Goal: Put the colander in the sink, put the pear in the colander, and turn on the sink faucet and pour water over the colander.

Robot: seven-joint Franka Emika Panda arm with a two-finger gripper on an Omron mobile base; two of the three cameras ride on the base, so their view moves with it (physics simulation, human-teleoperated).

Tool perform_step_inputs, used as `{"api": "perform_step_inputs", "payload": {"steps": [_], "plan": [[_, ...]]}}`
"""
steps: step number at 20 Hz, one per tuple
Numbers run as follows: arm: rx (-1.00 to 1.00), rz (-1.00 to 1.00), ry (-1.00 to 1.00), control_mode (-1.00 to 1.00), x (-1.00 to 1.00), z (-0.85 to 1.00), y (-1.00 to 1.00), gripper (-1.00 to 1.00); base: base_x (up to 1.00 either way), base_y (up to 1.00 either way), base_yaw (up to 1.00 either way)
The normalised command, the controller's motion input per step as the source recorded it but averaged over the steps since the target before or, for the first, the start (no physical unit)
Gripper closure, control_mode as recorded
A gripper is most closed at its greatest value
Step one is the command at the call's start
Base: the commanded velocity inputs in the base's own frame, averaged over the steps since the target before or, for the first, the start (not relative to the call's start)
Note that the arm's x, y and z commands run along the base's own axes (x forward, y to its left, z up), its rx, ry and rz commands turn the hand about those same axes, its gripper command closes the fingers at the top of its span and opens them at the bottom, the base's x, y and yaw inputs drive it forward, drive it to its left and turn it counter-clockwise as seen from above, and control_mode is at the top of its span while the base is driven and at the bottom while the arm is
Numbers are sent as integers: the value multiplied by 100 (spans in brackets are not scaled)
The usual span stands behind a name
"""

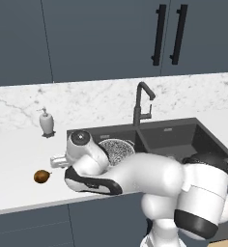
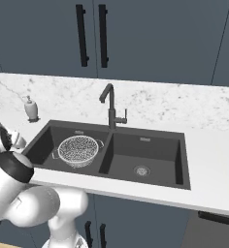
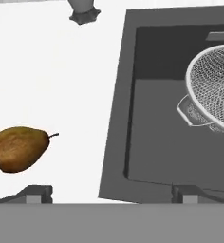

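White bench carries the pear on its side, stem toward the sink; soap bottle behind. Colander upright in left basin. Tool wide open, empty.

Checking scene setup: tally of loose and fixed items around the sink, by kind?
Colander: 1
Pear: 1
Soap dispenser: 1
Sink faucet: 1
Sink basins: 2
Total: 6
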Motion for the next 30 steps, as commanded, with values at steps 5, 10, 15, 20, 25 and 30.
{"api": "perform_step_inputs", "payload": {"steps": [5, 10, 15, 20, 25, 30], "plan": [[11, -31, 17, -100, 0, 30, 49, -100, 0, 0, 0], [10, -26, 21, -100, 0, 11, 43, -100, 0, 0, 0], [5, -25, 24, -100, 0, -4, 31, -100, 0, 0, 0], [2, -24, 22, -100, 0, -18, 32, -100, 0, 0, 0], [0, -24, 20, -100, 2, -34, 26, -100, 0, 0, 0], [0, -23, 13, -100, 30, -29, 16, -100, 0, 0, 0]]}}
